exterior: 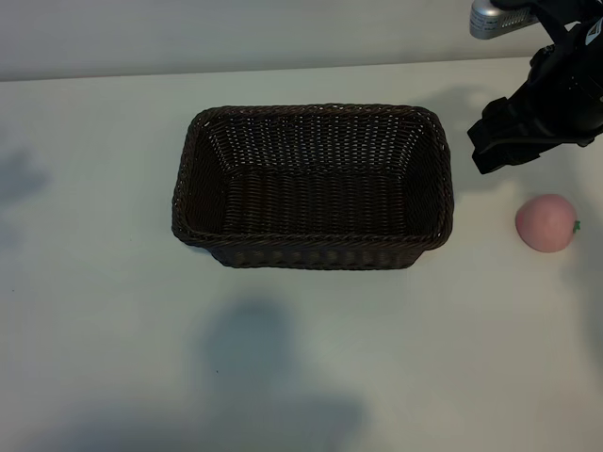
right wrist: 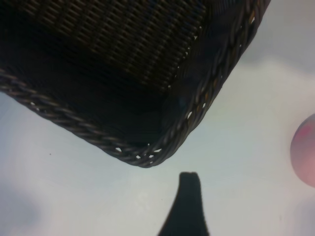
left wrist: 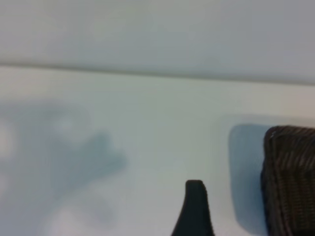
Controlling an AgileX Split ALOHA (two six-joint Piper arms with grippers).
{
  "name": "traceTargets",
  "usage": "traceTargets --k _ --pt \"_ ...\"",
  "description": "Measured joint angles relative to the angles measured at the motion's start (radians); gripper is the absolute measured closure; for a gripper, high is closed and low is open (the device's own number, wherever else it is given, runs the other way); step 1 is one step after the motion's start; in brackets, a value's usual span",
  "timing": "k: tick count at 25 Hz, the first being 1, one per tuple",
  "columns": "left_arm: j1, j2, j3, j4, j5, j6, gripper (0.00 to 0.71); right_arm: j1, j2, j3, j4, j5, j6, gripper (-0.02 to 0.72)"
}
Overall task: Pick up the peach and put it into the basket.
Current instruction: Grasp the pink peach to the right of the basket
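The peach (exterior: 546, 223) lies on the worktop just below my right end effector (exterior: 513, 137), outside the basket (exterior: 312, 254) — nothing done yet. My end effector hangs closed, empty — pick and drop remain.

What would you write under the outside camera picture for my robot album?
An empty wicker basket sits mid-table, a pink peach beside it, the right gripper hovering nearby.

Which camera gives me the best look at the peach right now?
The exterior view: the whole peach shows there, lying on the table apart from the basket. The right wrist view catches only a pink sliver of it at the frame's edge. The left wrist view does not show it.
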Motion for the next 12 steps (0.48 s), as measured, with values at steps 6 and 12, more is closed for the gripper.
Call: traceTargets --k 6,12 --pt "-0.136 -0.198 0.103 0.011 -0.021 0.027 0.117 0.0 0.0 0.0 -0.001 0.0 0.0 0.108" --pt "-0.165 -0.344 0.191 0.154 0.002 -0.071 0.118 0.0 0.0 0.0 -0.001 0.0 0.0 0.108"
